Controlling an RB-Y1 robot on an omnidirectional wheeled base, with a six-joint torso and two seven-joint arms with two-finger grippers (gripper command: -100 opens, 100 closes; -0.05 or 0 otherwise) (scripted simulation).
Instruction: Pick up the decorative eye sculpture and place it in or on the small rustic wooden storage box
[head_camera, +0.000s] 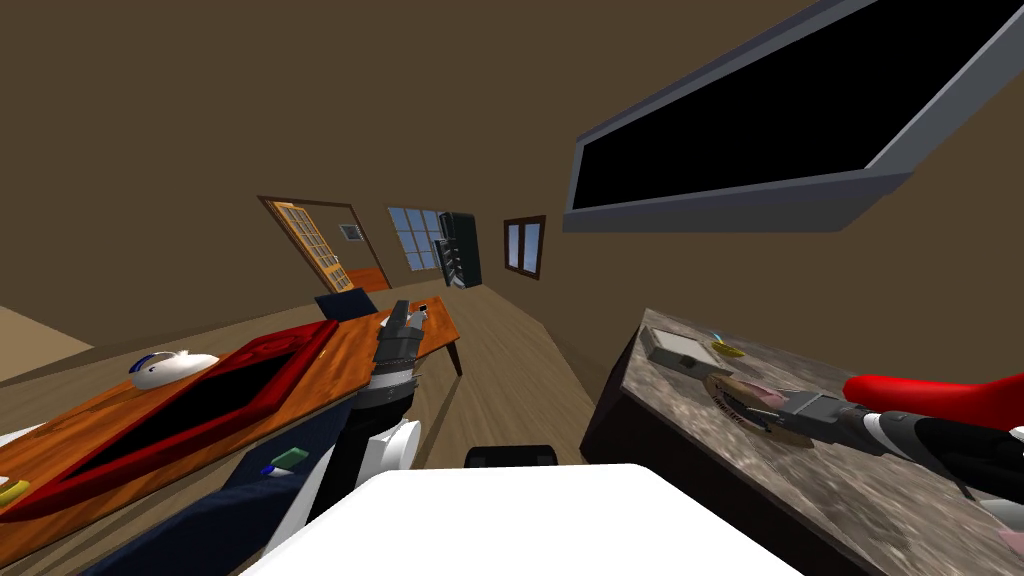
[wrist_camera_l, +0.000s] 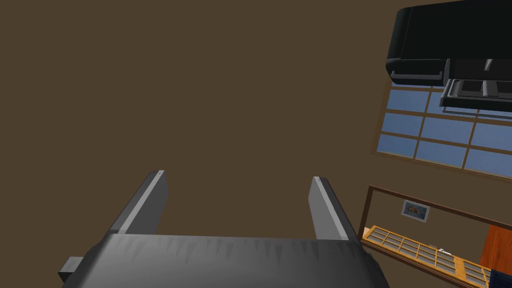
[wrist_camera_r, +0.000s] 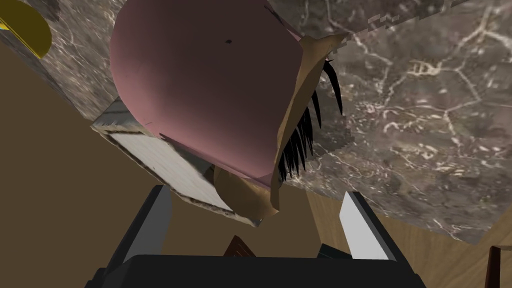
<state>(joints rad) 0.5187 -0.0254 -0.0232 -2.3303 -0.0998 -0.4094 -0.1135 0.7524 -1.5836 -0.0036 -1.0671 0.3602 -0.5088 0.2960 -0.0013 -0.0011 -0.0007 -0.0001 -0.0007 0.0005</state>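
- Right end effector (wrist_camera_r: 255, 192): fingers spread wide and pinching nothing. It points along the dark marbled bench (wrist_camera_r: 425, 100).
- Eye sculpture (wrist_camera_r: 200, 85): pink dome, tan rim, fringe of black lashes. It sits just beyond the right fingertips (wrist_camera_r: 352, 200), not between them. Neither blade touches it.
- In the head view the sculpture is on the marbled bench, near the edge that faces the room.
- Storage box (wrist_camera_r: 160, 165): pale grey-white panel with a rough, worn rim, on the same bench. It is just beside the sculpture, on the side away from the end effector. In the right wrist view the dome overlaps part of the box; I cannot tell whether they touch.
- Small yellow object (head_camera: 727, 349) lies on the bench near the box.
- Red curved object (head_camera: 930, 388) lies alongside the right forearm.
- Left end effector (head_camera: 405, 312): raised over the far end of the orange bench (head_camera: 345, 355), well apart from the sculpture. In the left wrist view its fingers are spread and empty.
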